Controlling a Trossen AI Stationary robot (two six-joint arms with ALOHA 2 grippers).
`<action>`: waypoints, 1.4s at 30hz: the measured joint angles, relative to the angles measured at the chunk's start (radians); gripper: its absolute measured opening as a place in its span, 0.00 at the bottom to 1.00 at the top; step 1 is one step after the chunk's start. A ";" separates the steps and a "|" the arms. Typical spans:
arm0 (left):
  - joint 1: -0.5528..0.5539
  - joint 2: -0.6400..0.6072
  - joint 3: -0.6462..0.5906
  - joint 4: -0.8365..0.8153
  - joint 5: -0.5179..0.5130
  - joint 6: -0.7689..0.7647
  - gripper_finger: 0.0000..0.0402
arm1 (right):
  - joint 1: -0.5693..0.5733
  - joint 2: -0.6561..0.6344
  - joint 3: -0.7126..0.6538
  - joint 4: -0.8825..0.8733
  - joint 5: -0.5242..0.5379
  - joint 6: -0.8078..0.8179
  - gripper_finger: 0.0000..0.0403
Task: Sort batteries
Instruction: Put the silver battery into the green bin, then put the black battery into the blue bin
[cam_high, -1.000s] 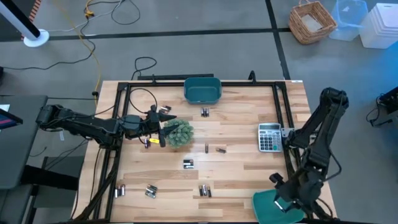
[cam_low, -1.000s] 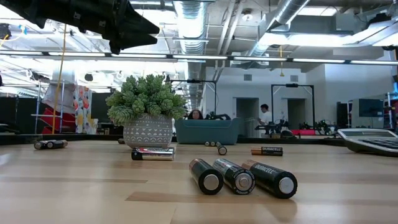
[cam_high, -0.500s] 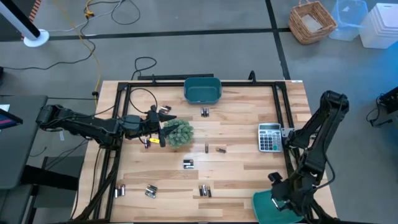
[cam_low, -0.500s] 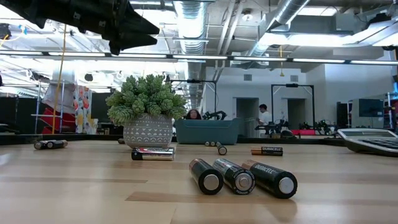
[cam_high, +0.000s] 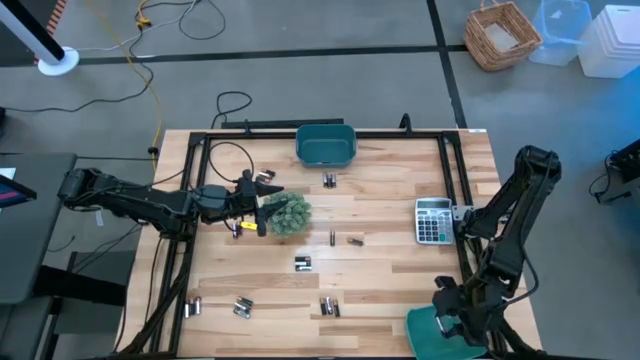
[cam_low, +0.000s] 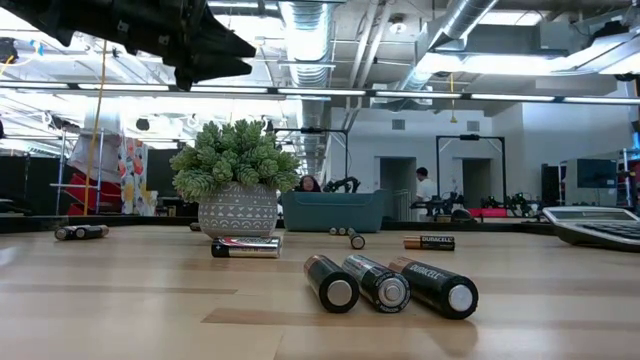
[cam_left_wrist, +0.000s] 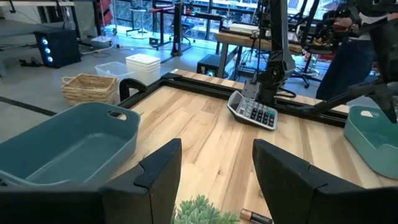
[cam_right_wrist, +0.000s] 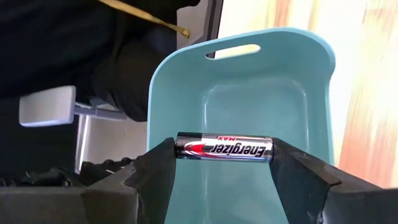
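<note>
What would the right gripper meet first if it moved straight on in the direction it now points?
Most likely the inside floor of the teal bin. The right gripper, shut on the battery, points into it with nothing between; depth is unclear.

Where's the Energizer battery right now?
The battery is clamped between the right gripper's fingers, right over the teal bin at the table's near right corner in the high view.

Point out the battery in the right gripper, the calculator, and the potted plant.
battery (cam_right_wrist: 224, 149): right wrist view, middle of its label, held between the right gripper's fingers.
calculator (cam_high: 433, 221): high view, its keypad.
potted plant (cam_low: 237, 212): low view, the patterned pot.
</note>
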 joint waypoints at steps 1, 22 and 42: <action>0.000 0.000 0.000 -0.002 0.000 -0.003 0.48 | 0.000 0.000 0.000 0.000 0.000 0.012 0.65; 0.000 0.000 0.000 -0.032 0.000 0.012 0.48 | -0.034 0.000 0.000 0.015 -0.022 -0.029 0.65; 0.000 0.000 0.000 -0.034 0.001 0.004 0.48 | -0.063 0.000 0.000 -0.025 -0.032 -0.059 0.94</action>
